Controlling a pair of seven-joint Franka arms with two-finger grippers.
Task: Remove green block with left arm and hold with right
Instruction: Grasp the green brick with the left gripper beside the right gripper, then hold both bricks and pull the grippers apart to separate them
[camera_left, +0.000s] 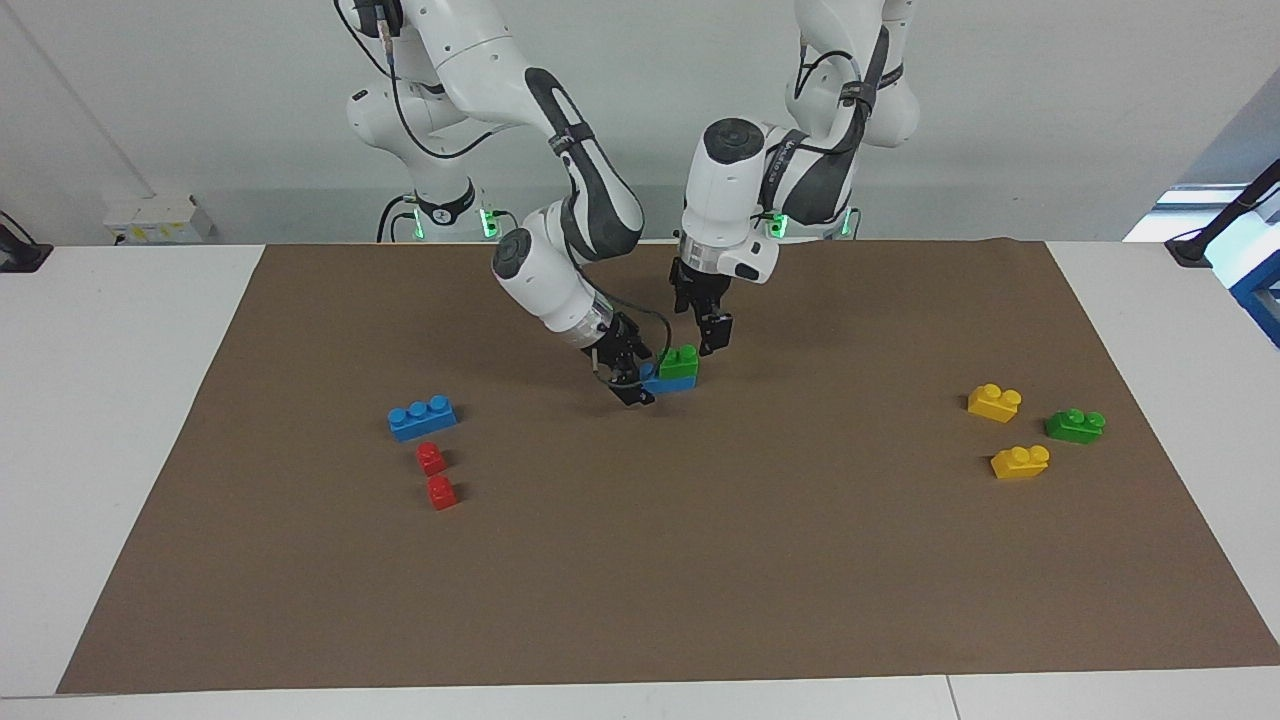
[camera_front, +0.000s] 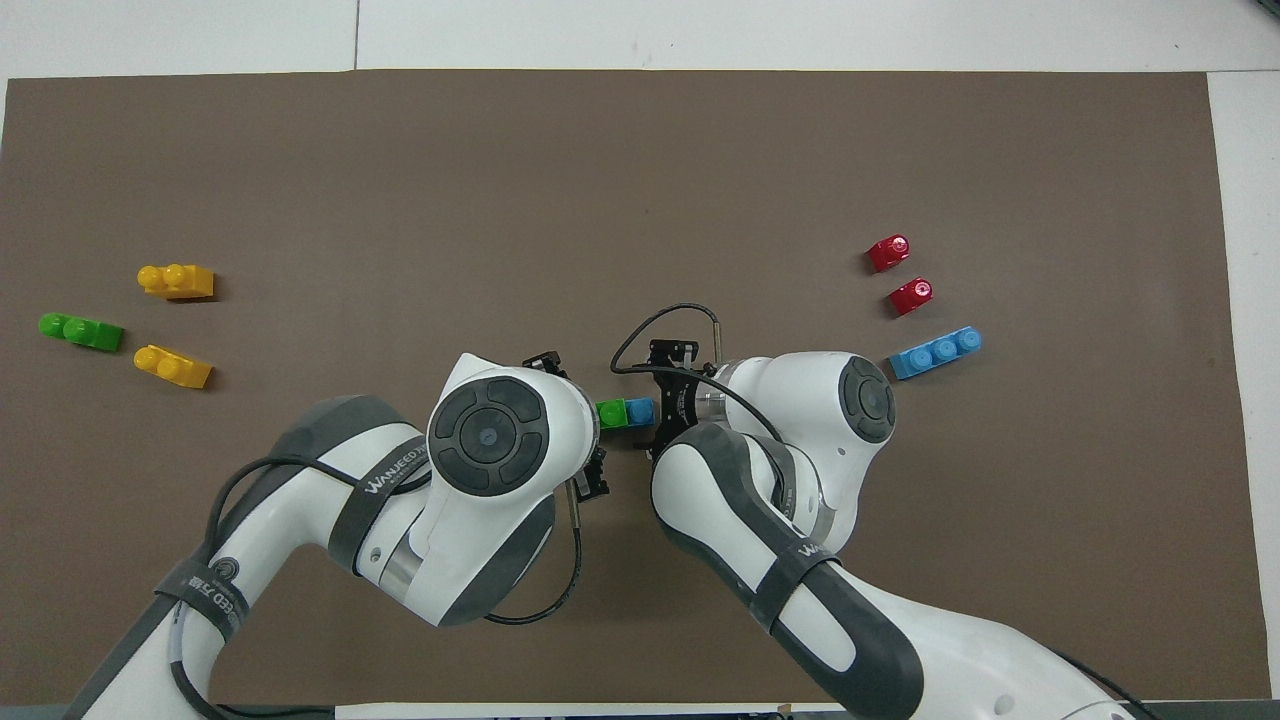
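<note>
Two end effectors flank one small stack on the brown mat (camera_left: 700, 560). The left end effector (camera_left: 708, 335) hangs released just over the small bright-green two-stud plastic block (camera_left: 680, 362), seemingly lined up to pluck it. That block sits pressed onto a blue plastic brick (camera_left: 658, 383). The right end effector (camera_left: 628, 378) is down at the brick's bare end, presumably to steady it. I cannot tell whether it is clenched.

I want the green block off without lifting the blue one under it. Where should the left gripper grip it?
Grip the green block across its smooth side walls below the studs, coming from above. It sits on a blue brick whose free end the right gripper brackets; the open left gripper hangs just above.
</note>
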